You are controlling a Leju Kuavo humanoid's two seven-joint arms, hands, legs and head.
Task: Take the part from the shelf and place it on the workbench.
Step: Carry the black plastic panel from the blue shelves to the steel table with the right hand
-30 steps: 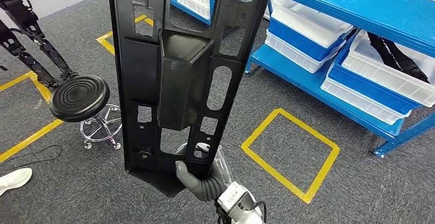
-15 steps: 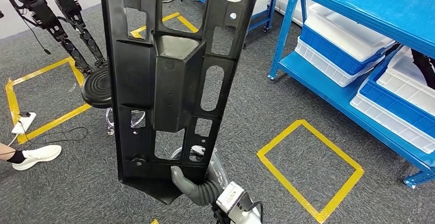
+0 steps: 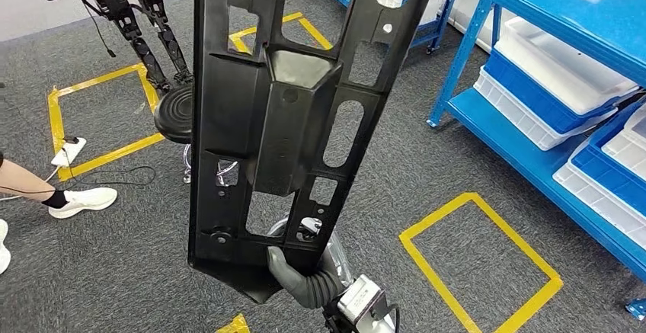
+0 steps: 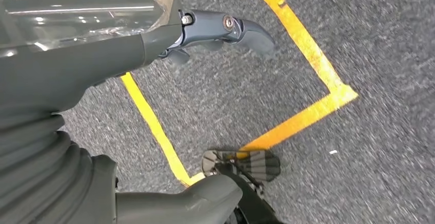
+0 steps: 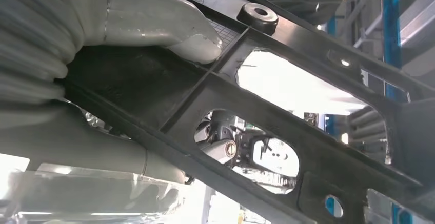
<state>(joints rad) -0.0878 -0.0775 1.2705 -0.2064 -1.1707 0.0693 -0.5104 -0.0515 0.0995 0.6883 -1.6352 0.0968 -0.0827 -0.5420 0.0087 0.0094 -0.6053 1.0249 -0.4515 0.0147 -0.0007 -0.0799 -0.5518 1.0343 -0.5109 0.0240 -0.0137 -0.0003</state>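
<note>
So the part (image 3: 289, 112) stands upright dead centre of the head view, running from the top edge down to the lower middle, and the right hand (image 3: 301, 276) grips its bottom end from below. Behind it on the left sits a stool (image 3: 174, 112), half hidden by the part. Further back, upper left, there's a pair of robot legs (image 3: 133, 13) standing by a taped square (image 3: 99, 123) on the floor. A person's foot (image 3: 80, 200) is at the left edge. The shelf (image 3: 548, 81) runs down the right side with bins (image 3: 556, 81) on its levels, and another taped square (image 3: 480, 264) lies on the floor in front of it, lower right. In the left wrist view the left hand (image 4: 102, 60) hangs over the floor.
</note>
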